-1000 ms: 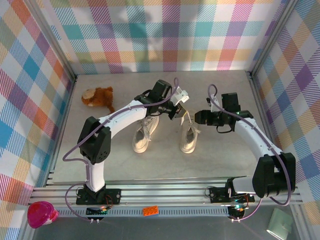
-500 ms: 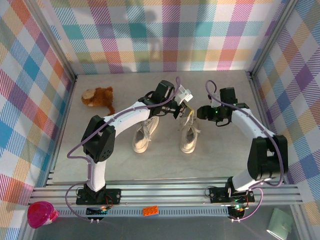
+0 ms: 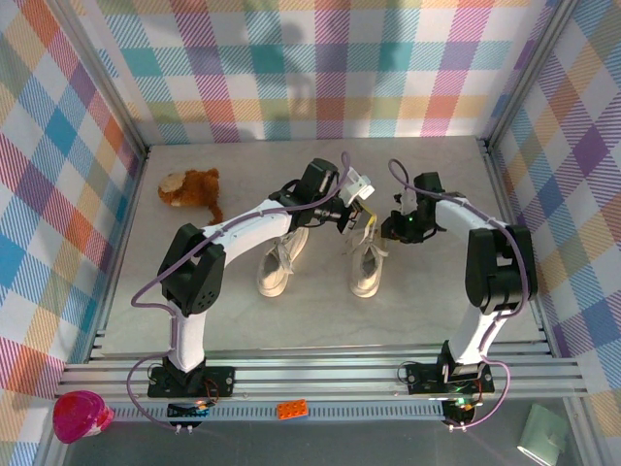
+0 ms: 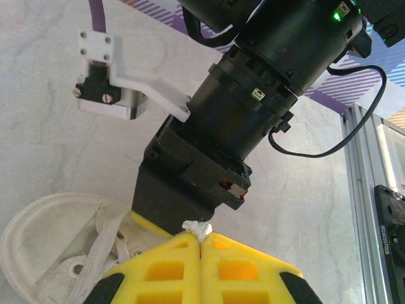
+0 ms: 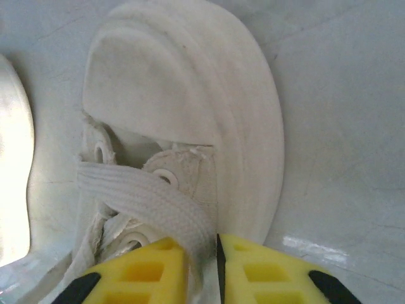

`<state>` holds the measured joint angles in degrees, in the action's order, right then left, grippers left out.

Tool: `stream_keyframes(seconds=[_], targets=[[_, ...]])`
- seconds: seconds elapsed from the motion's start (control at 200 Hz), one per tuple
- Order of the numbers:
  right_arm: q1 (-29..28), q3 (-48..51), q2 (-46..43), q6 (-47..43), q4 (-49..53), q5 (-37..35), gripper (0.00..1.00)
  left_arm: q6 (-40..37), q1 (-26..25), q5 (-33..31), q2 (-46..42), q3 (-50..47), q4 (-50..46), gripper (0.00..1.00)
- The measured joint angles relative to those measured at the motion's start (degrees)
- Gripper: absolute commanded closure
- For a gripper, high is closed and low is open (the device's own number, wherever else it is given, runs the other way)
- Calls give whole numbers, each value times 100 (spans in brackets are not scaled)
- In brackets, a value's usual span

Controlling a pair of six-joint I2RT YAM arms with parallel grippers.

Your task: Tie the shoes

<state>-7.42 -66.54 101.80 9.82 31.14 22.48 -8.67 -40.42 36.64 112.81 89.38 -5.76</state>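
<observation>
The shoes [image 3: 277, 260] stand side by side mid-desk [image 3: 437, 291]; the left claw [image 4: 200, 244], above the shoe nearer the right arm [image 3: 367, 267], is pressed fully together on a lace end [image 4: 197, 228]; the right claw [image 5: 202, 253], over that same shoe, is narrowed onto a flat lace strand [image 5: 152, 199]; a plush toy [image 3: 191, 189] lies well apart from that shoe.

A lab-style robot test cell: plaid backdrop walls [image 3: 320, 68], aluminium extrusion frame [image 3: 320, 374], pale marble-look tabletop [image 3: 437, 301].
</observation>
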Motion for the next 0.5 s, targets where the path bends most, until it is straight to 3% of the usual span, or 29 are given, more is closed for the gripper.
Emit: stream_keyframes(seconds=[0.34,0.505], targets=[[-22,-636,-520,-470,173,-26,86,-166,-33,0,-4,-76,-4,100],[-179,-1211,-319,-850,310,468,86,-358,-175,-4,-15,-192,-7,100]])
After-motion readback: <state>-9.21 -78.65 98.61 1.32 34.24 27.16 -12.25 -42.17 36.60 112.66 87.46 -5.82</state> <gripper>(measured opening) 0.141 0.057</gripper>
